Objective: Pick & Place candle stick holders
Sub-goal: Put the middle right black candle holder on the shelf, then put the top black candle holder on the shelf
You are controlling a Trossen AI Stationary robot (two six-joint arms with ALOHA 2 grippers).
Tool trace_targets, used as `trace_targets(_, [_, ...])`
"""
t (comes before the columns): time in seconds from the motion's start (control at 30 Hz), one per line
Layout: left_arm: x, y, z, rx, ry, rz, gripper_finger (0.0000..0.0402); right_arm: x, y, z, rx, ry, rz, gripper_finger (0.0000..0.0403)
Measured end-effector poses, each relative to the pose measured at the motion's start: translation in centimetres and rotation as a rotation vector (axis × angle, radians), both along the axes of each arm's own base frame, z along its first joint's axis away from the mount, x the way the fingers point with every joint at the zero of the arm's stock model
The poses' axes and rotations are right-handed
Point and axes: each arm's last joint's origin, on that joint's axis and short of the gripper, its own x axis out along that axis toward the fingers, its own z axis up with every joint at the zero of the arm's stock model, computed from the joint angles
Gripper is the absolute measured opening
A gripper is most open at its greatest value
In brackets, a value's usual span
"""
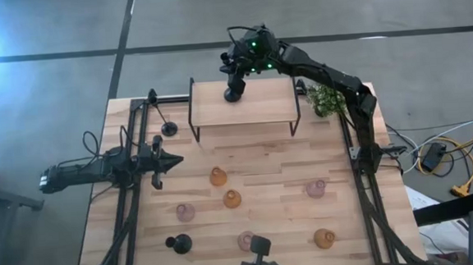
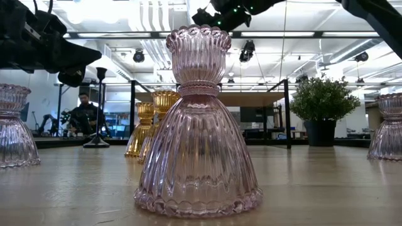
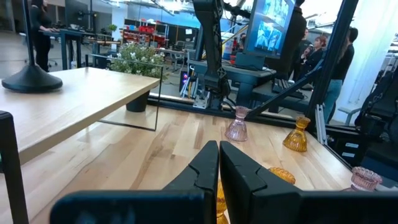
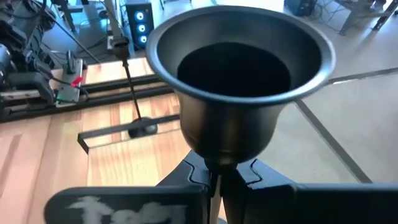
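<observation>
Right gripper clamped on black holder's thin stem — upright, over shelf's back edge; left gripper closed, empty.

The right gripper pinches the thin stem of a black candle holder, its cup uppermost, another black holder beyond.
</observation>
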Motion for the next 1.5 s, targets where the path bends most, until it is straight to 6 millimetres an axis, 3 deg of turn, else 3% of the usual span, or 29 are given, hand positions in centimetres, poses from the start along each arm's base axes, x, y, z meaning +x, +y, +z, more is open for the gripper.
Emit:
trace_targets(0.6, [0.0,0.0,0.0,0.0,0.0,0.0,0.0019,-0.2,-0.5,-1.3,0.028,0.051,-0.022,0.0024])
trace_targets(0.93, [0.0,0.0,0.0,0.0,0.001,0.0,0.0019,-0.4,-0.4,-1.1,0.0,0.067,-0.005,0.0106])
trace_targets(1.23, [0.0,0.0,0.0,0.0,0.001,0.0,0.0019,-2.9,-0.9,-0.7,0.049,0.173,-0.041,0.0196])
trace_targets(1.5, [0.0,0.0,0.0,0.0,0.0,-0.001,0.0019,-5.9,0.5,2.0,0.08,0.2,-0.039,0.021])
